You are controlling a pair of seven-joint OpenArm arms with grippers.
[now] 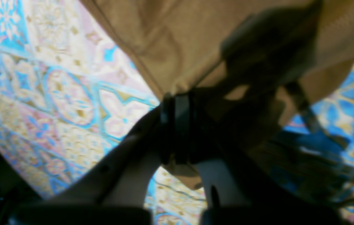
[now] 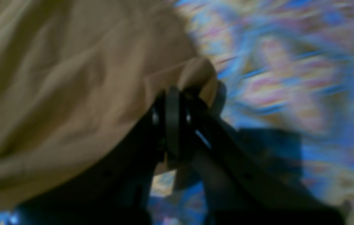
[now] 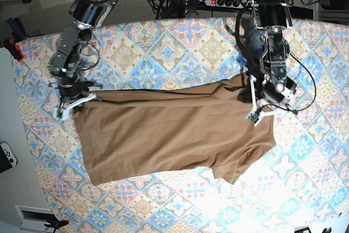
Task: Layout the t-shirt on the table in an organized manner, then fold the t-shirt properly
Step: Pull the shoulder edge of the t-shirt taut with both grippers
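Pinched tight in the right gripper (image 3: 76,101), at the left of the base view, is one corner of the t-shirt (image 3: 169,129). From there the tan shirt is stretched flat across the middle of the table (image 3: 163,45). At the right, the shirt's other top edge is held by the left gripper (image 3: 260,112), closed hard on the cloth.
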